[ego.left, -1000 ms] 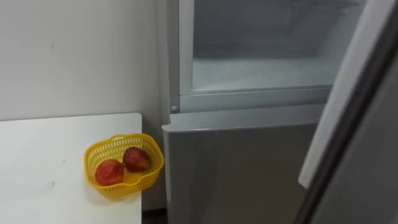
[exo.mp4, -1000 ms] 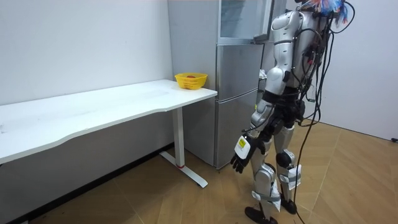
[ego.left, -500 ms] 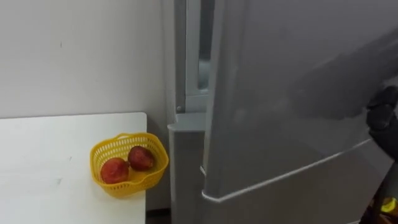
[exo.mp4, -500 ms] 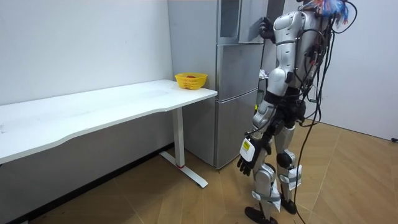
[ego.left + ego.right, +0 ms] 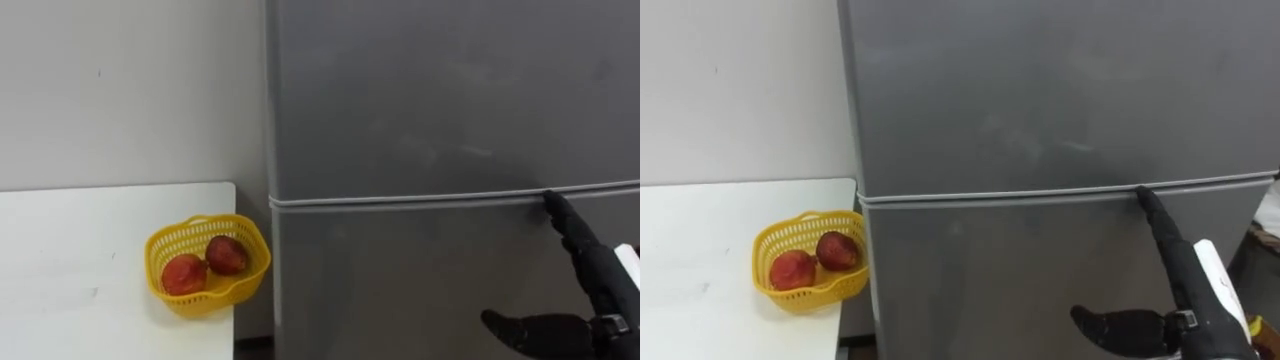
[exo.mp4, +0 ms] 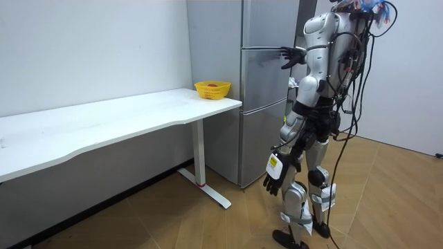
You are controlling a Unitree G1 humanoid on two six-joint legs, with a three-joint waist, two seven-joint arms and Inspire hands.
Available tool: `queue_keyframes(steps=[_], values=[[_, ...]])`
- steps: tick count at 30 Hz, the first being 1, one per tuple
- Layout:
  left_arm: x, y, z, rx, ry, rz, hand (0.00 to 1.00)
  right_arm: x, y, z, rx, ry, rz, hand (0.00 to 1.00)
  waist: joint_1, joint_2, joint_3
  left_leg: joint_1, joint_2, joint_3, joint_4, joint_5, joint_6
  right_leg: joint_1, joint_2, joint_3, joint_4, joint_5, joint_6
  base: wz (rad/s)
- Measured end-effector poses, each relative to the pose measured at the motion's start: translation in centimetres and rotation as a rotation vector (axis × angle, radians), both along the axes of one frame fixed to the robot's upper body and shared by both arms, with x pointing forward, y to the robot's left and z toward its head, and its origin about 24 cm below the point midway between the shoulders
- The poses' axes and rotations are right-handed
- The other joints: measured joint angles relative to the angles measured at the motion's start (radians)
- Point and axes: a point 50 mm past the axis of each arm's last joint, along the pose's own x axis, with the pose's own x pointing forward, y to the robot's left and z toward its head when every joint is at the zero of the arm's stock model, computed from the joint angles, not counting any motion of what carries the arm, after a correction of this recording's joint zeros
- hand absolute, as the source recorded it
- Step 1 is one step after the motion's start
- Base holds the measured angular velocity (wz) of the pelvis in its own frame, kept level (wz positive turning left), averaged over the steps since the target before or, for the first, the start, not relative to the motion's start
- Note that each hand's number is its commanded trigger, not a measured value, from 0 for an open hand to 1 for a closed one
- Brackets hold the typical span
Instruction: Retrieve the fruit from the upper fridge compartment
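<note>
The upper door [image 5: 450, 90], open a second ago, is shut — your right hand [image 5: 580, 242] rests straight-fingered and empty on its lower edge — and two fruits [image 5: 180, 275] sit in the basket [image 5: 205, 300] on the bench [image 5: 80, 270], lower left: retrieval looks finished.

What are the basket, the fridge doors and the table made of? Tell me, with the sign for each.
Basket: likely yellow plastic, moulded open lattice. Fridge doors: grey metal or coated sheet, satin, soft dull sheen. Table: white matt top, perhaps laminate; no grain.
</note>
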Motion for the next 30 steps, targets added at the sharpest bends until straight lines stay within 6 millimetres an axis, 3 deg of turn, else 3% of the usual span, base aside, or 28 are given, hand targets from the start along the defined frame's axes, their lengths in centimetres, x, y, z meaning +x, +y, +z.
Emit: queue_keyframes(steps=[10, 21, 23, 30], values=[[-0.1, 0.0, 0.0, 0.004, -0.005, 0.001, 0.00, 0.0, 0.1, -0.1, -0.011, 0.016, 0.022, 0.00, 0.000, -0.003, 0.0103, 0.001, 0.000, -0.002, -0.005, 0.000, 0.000, 0.007, 0.000, -0.001, 0.000, 0.000, 0.000, 0.00], [-0.2, 0.1, 0.1, 0.007, 0.001, 0.004, 0.00, -0.2, -0.4, -0.1, -0.042, 0.017, -0.008, 0.00, -0.011, 0.000, 0.0040, -0.002, 0.000, -0.002, -0.001, 0.000, 0.000, -0.002, 0.000, -0.004, -0.001, 0.000, 0.000, 0.00], [-0.2, 0.1, 0.1, 0.008, 0.003, 0.005, 0.00, -0.5, -1.0, -1.3, -0.034, 0.070, -0.031, 0.00, -0.007, -0.003, 0.0004, 0.001, 0.000, -0.002, 0.000, 0.000, 0.000, 0.000, -0.001, -0.004, 0.000, 0.000, 0.000, 0.00], [-0.4, 0.2, 0.1, 0.012, 0.014, 0.009, 0.00, -2.0, -2.3, -5.4, 0.004, 0.249, -0.103, 0.00, -0.006, -0.003, 0.0006, 0.000, 0.001, -0.001, 0.000, 0.000, 0.000, 0.000, -0.001, -0.001, 0.000, 0.000, 0.000, 0.00]])
